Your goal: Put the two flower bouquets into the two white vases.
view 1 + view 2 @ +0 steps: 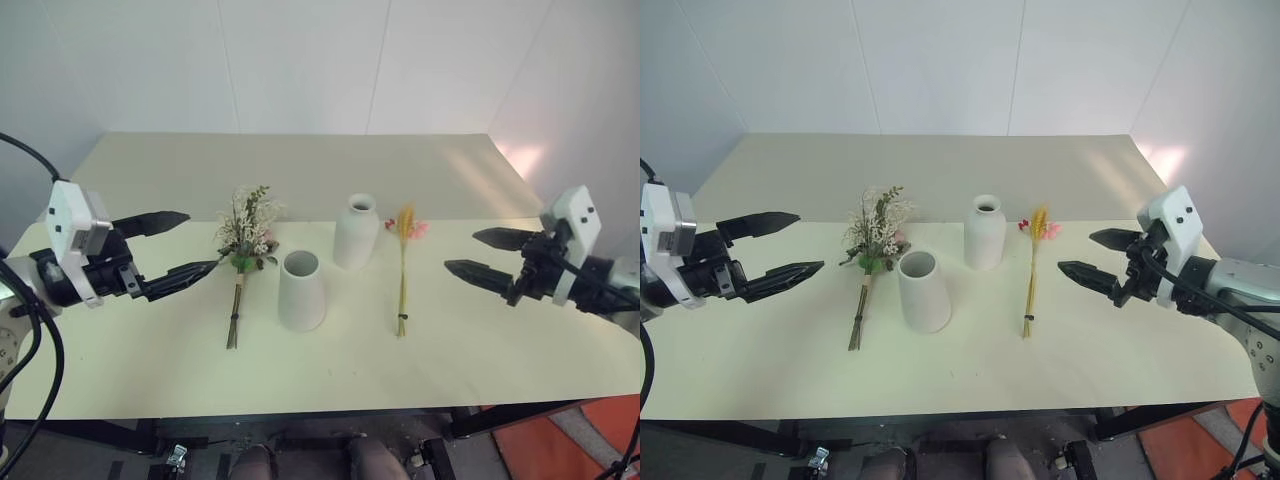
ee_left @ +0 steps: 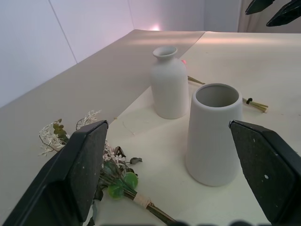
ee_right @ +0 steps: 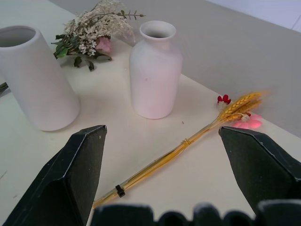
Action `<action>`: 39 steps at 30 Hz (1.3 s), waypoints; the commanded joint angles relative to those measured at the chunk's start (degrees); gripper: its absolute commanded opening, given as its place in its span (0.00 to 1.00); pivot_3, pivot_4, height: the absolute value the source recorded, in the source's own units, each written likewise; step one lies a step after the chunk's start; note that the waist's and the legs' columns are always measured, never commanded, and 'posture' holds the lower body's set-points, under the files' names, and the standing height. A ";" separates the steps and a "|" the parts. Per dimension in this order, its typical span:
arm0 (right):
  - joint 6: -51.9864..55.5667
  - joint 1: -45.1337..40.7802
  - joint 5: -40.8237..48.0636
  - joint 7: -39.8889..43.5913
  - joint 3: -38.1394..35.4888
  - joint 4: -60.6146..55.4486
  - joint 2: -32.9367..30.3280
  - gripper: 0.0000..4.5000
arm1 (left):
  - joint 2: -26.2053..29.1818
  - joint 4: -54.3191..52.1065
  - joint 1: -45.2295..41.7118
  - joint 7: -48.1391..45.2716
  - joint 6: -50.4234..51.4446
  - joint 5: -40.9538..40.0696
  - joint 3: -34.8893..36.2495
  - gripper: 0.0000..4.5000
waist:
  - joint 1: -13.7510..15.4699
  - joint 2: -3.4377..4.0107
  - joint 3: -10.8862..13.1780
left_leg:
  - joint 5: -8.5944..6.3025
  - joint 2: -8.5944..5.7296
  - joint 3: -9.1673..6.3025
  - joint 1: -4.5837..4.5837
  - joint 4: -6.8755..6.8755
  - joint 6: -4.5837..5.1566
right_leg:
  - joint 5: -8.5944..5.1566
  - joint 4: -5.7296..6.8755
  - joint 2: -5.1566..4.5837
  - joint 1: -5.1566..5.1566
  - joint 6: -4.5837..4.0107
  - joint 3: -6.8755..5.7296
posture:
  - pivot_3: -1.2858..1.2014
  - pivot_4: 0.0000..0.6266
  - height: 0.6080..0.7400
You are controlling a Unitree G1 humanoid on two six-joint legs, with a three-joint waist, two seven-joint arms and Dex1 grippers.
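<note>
Two grippers, left [image 1: 180, 245] at nine o'clock and right [image 1: 482, 254] at three, hover with jaws spread, empty. Cream table [image 1: 300, 180]. Cone vase [image 1: 301, 290] at centre; bottle vase [image 1: 356, 231] at its one o'clock. Bushy bouquet [image 1: 243, 250] lies at nine o'clock of the cone, wheat bouquet [image 1: 404, 265] at three. Step judged: nothing picked up yet; next, each gripper closes on its nearer stems.

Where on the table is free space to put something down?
Bare: the far half of the cream table, behind the narrow-necked white vase, and the front strip. Crowded: the middle, with the bushy bouquet, wide-mouthed white vase and yellow wheat bunch.
</note>
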 commanded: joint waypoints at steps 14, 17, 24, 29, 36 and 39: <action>18.92 -12.97 0.02 -8.74 7.69 4.72 -1.10 1.00 | -0.01 -0.79 -5.21 0.70 -0.48 -1.57 -2.23 1.00 | -0.09 0.00 0.00 | 0.00 -0.01 0.01 0.02 0.01 0.00 | 0.02 0.02 0.00 -0.01 0.01 0.03 | 0.52 0.24 1.00; 28.94 -20.60 0.70 -10.39 11.48 9.25 0.20 1.00 | -0.56 0.44 -7.25 -0.23 -0.82 -1.24 -4.39 1.00 | -0.12 0.00 0.00 | 0.00 -0.01 0.01 0.07 0.00 0.00 | 0.03 0.04 0.02 -0.02 -0.01 0.05 | 0.52 0.24 1.00; 41.91 -41.09 -6.64 -13.40 25.34 30.03 7.81 1.00 | -2.61 2.67 -13.66 -0.29 -0.95 -0.38 -10.16 1.00 | -0.14 0.01 0.00 | 0.01 -0.01 0.03 -0.51 0.02 0.02 | 0.31 0.10 0.05 -0.55 0.40 0.08 | 0.52 0.24 1.00; 36.93 -49.57 -14.45 -11.47 36.04 46.26 13.10 1.00 | -5.21 5.12 -18.16 -1.39 -3.23 2.20 -14.83 1.00 | -0.07 0.01 0.00 | 0.01 0.00 -0.01 -0.66 0.02 0.03 | 0.35 0.10 0.10 -0.65 0.41 0.05 | 0.52 0.24 1.00; 27.22 -58.59 -25.39 -7.80 44.26 69.20 21.95 1.00 | -8.49 6.12 -19.03 -2.33 -5.97 3.98 -17.30 1.00 | -0.51 0.02 0.01 | 0.01 -0.01 -0.01 -0.88 0.09 0.03 | 0.60 0.07 0.09 -0.81 0.13 0.05 | 0.52 0.24 1.00; 22.57 -60.72 -28.90 -5.85 44.63 75.50 24.35 1.00 | -9.17 5.55 -18.64 -2.06 -6.27 4.37 -17.64 1.00 | -0.61 0.03 0.01 | 0.01 0.00 -0.06 -0.87 0.08 0.03 | 0.60 0.15 0.13 -0.83 0.13 0.02 | 0.52 0.24 1.00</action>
